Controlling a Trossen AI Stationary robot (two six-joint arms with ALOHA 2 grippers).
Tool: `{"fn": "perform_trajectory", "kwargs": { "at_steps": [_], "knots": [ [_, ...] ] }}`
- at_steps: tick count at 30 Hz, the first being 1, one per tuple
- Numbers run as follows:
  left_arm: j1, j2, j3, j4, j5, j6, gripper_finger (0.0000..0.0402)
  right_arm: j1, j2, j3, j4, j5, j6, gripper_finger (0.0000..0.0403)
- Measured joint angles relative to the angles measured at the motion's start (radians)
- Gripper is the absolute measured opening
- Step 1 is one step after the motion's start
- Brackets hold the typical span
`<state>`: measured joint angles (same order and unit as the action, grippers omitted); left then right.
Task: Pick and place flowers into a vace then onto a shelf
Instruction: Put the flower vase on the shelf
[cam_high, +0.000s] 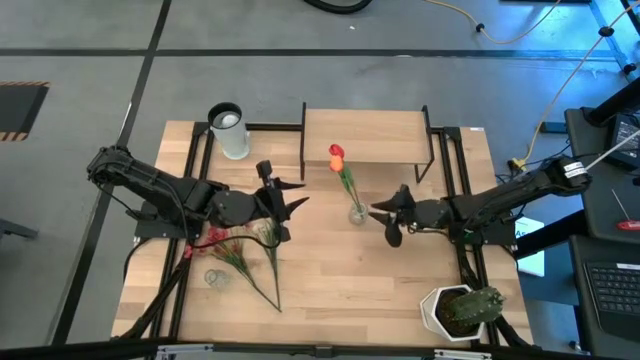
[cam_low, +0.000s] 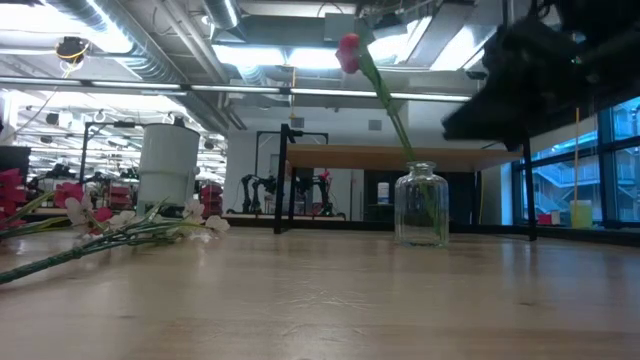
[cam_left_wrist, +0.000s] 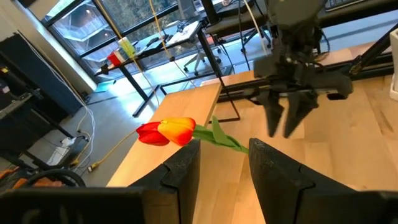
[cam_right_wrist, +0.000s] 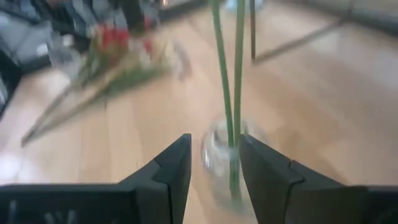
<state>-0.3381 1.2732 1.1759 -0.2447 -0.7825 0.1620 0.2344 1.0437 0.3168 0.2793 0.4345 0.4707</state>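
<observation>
So the right gripper (cam_high: 384, 222) has its dark fingers spread, empty, lined up just beside the small clear glass jar vase (cam_high: 357, 213) at mid-table. Two tulips, one red and one orange, with thin green stems (cam_high: 337, 155) already lean in it. That jar looks light, slick and tippy with the stems leaning, so I'd take hold low around the body. The left gripper (cam_high: 290, 197) is parted too, empty, near the loose pile of red and white blossom sprigs (cam_high: 232, 252). The small light-wood shelf on black metal legs (cam_high: 365, 137) sits just behind the vase.

Two matte-black jointed arms (cam_high: 150, 185), each ending in a two-fingered tool (cam_high: 290, 200).
</observation>
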Motion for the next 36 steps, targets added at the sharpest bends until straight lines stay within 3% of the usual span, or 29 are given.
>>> {"fn": "perform_trajectory", "kwargs": {
  "at_steps": [6,18,29,33,36],
  "knots": [
    [0.029,0.000,0.000,0.000,0.047,-0.002,0.0130,-0.005,0.006,0.000,-0.114,-0.018,0.158,0.0139],
    [0.056,0.000,0.000,0.000,0.104,-0.018,0.0130,-0.005,0.006,0.000,-0.111,-0.029,0.177,0.0143],
    [0.056,0.000,0.000,0.000,0.104,-0.018,0.0130,-0.005,0.006,0.000,-0.096,-0.072,0.223,0.0281],
    [0.057,0.000,0.000,0.000,0.104,-0.018,0.0130,-0.004,0.006,0.000,-0.094,-0.104,0.229,0.0298],
    [0.059,0.000,0.000,0.001,0.103,-0.018,0.0130,-0.005,0.006,0.000,-0.096,-0.035,0.167,0.0299]
  ]
}}
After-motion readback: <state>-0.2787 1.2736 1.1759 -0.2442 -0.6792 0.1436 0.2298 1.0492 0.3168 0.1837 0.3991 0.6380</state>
